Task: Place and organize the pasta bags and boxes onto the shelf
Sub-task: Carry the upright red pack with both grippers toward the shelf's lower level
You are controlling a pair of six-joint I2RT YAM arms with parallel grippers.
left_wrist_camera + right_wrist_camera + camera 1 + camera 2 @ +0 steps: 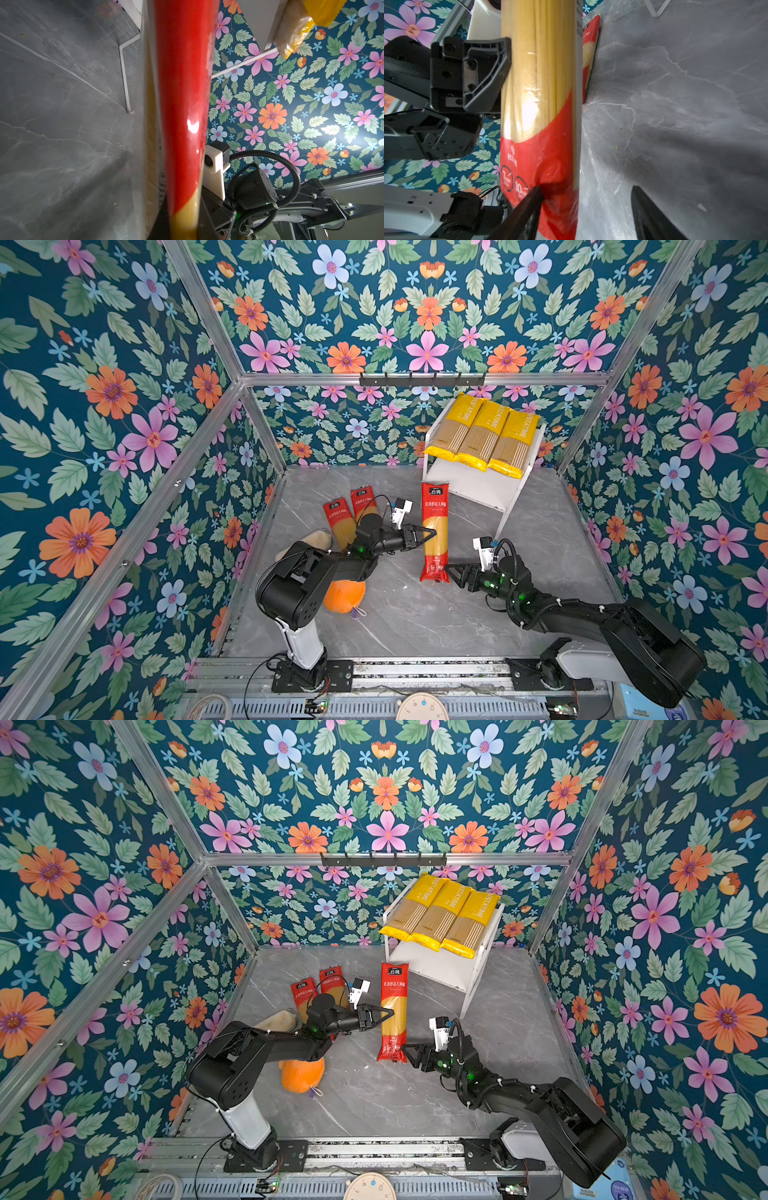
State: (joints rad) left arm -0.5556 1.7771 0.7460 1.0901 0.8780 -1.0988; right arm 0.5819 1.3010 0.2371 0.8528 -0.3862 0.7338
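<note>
While two red-ended packs (338, 519) lie on the desk (395, 614) at left, the left pincer (432, 534) pinches a third pack (435, 506) at mid-length, apparently for balance; the right pincer (451, 572), jaws wide, stands at its lower end; three yellow packs (478, 435) fill the shelf (486, 489) top.

3 yel. pks (482, 433) atop shelf (486, 487); red pk (435, 506) ctr, red pair (336, 514) left

Bright, even light; blurred close-ups.
</note>
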